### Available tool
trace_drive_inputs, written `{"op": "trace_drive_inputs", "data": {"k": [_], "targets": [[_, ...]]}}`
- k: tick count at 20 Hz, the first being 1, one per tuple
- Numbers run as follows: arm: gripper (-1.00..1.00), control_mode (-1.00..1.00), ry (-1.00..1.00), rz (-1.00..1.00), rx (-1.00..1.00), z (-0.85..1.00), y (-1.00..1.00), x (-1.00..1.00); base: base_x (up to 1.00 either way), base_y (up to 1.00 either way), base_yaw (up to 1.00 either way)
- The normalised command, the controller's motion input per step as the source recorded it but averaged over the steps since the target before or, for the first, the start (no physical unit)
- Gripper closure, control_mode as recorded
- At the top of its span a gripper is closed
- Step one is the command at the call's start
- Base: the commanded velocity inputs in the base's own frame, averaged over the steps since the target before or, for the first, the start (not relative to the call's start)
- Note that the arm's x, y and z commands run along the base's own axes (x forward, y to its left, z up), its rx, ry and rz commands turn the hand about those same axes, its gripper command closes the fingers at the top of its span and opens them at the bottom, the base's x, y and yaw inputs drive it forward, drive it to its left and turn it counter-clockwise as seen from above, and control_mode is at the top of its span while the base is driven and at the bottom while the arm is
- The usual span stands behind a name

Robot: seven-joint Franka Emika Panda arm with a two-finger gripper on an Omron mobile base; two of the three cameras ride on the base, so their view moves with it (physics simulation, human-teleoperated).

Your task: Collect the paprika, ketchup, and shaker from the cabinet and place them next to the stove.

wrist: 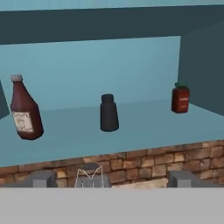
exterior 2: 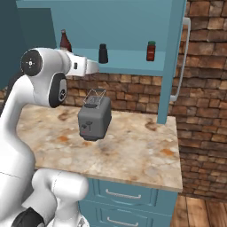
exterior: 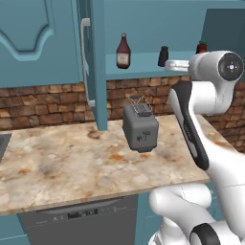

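Cabinet: wall unit above counter, doors swung open, teal shelf exposed; all 3 targets stand on it, upright, well apart from each other.

Arm: raised to shelf height, forearm pointing at cabinet interior. Gripper short of shelf edge, roughly level w/ it, jaws spread wide, nothing between them.

Toaster: grey, on counter below shelf, not part of task; sits under the approach line.

Ketchup: tallest, at one end of row (left in hand view), white cap, pale label.

Shaker: black, mid shelf, near centre of hand view, so the closest to gripper axis.

Paprika: small red jar, far end, near cabinet side wall, set further back than the other 2.

Step (judged): first pick, approach phase; no item lifted yet, 0 of 3 placed. Stove not seen from here, so base prob. has to drive after a grasp.

Next move (judged): advance hand straight in over shelf lip, keep jaws wide till they straddle shaker body, then close. If ketchup or paprika is meant first, shift sideways before going in. Risk: tipping shaker w/ a fingertip; clipping shelf front edge
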Motion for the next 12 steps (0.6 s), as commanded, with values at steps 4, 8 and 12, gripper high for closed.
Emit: {"op": "trace_drive_inputs", "data": {"k": [4, 8, 12], "targets": [[-1.0, -1.0, 0.0, 0.0, 0.0, 0.13, 0.0, 0.37, 0.0, 0.0, 0.0], [-1.0, -1.0, 0.0, 0.0, 0.0, 0.09, 0.0, 0.51, 0.0, 0.0, 0.0], [-1.0, -1.0, 0.0, 0.0, 0.0, 0.03, 0.0, 0.51, 0.0, 0.0, 0.0]]}}
